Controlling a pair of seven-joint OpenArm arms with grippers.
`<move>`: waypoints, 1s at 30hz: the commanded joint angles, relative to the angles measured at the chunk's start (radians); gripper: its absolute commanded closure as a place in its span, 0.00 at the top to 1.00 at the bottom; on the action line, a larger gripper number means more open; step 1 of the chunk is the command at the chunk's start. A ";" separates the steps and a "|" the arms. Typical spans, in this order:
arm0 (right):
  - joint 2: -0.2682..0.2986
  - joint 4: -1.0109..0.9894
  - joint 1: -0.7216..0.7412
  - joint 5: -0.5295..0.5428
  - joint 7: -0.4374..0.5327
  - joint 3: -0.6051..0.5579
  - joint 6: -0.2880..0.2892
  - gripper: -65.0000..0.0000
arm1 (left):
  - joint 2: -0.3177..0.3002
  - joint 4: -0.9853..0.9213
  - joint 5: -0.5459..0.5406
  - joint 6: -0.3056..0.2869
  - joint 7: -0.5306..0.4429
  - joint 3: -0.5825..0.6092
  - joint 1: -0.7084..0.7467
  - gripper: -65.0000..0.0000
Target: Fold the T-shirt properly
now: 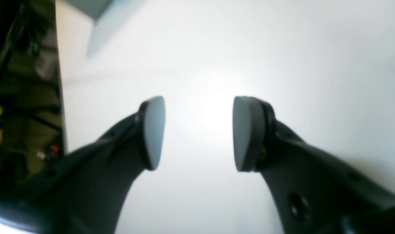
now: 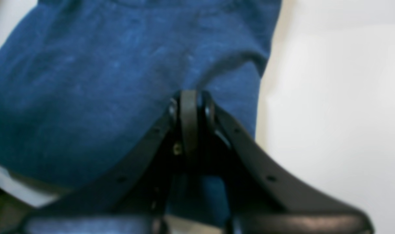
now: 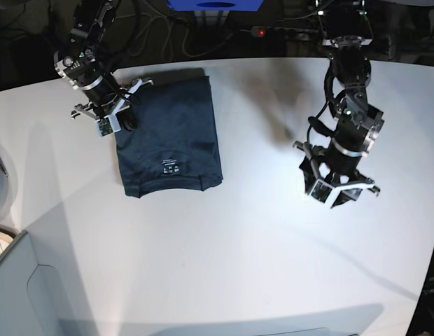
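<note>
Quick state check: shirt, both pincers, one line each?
T-shirt: folded into a compact rectangle, lying flat on the table, white label showing.
Right pincer: shut on the T-shirt's edge.
Left pincer: open, holding nothing, above bare table away from the T-shirt.

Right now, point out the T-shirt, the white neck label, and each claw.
T-shirt [image 3: 168,133], base view: middle of the folded cloth.
White label [image 3: 169,166], base view: the small print.
Left claw [image 1: 199,133], left wrist view: gap between open pads.
Right claw [image 2: 189,107], right wrist view: closed tips on cloth.
</note>
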 commanded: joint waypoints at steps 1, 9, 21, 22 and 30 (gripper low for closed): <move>-0.002 0.001 0.001 0.018 0.042 0.000 0.015 0.00 | -0.001 0.024 -0.008 0.003 -0.018 -0.018 0.004 0.49; 0.001 0.080 -0.044 0.018 0.123 0.002 0.015 0.00 | 0.045 0.067 -0.008 0.003 -0.017 -0.210 0.121 0.49; 0.001 -0.022 -0.071 0.018 0.175 0.031 0.015 0.00 | 0.088 0.067 -0.149 0.003 -0.015 -0.440 0.225 0.49; 0.001 -0.024 -0.073 0.018 0.188 0.040 0.015 0.00 | 0.088 0.067 -0.184 0.003 -0.015 -0.461 0.241 0.49; 0.001 0.125 -0.147 0.228 0.205 0.131 0.015 0.00 | 0.088 0.069 -0.350 0.003 -0.015 -0.584 0.380 0.48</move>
